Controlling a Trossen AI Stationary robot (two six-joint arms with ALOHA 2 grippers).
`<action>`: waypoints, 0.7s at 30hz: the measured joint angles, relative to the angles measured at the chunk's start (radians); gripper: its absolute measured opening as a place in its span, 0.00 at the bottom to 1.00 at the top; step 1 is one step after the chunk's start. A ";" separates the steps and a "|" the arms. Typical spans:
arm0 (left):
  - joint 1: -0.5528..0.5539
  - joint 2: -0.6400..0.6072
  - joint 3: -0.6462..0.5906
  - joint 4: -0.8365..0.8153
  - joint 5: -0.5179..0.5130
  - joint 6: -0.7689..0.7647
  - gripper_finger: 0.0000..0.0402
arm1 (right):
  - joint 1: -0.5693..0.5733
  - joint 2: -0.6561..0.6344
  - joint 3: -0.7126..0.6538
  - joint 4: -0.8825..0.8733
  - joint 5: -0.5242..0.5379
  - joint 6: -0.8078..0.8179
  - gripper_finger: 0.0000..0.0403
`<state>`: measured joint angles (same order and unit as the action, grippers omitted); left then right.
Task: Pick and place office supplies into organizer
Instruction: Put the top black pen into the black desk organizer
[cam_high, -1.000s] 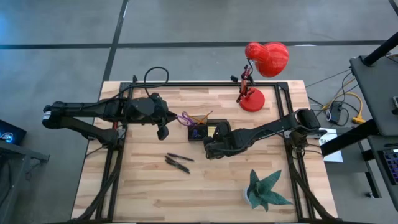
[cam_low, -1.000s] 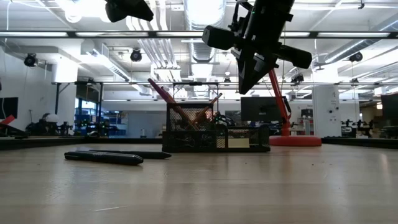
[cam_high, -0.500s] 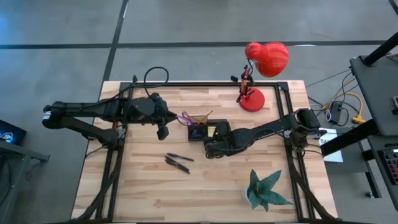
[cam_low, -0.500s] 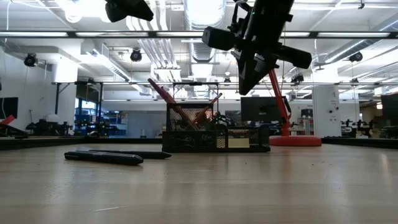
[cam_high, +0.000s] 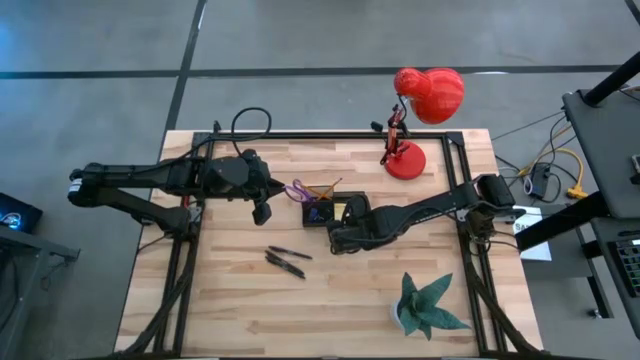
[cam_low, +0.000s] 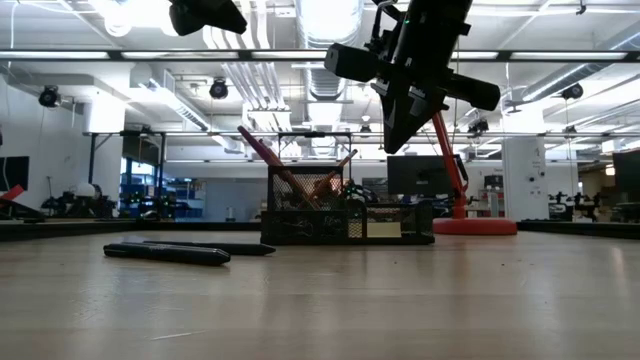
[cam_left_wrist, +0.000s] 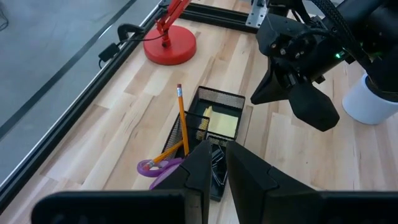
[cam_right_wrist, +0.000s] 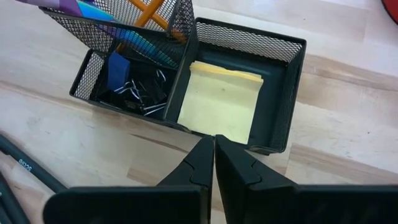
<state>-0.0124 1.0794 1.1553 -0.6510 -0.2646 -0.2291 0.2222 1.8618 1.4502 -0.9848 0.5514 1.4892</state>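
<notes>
No movement since before; organizer (cam_right_wrist: 186, 87) just beyond right gripper (cam_right_wrist: 214, 163) jaws
</notes>
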 joint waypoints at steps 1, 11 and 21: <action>0.000 0.000 0.000 0.000 0.000 0.000 0.09 | 0.000 0.000 0.000 0.000 0.000 -0.001 0.02; 0.000 0.000 0.000 0.000 0.000 0.000 0.09 | -0.001 0.000 0.000 -0.001 -0.003 -0.008 0.02; 0.000 0.000 0.000 0.070 0.001 0.000 0.09 | 0.001 0.003 0.001 0.135 -0.234 -0.661 0.02</action>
<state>-0.0128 1.0794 1.1553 -0.5814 -0.2631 -0.2288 0.2234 1.8648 1.4509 -0.8503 0.3170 0.8287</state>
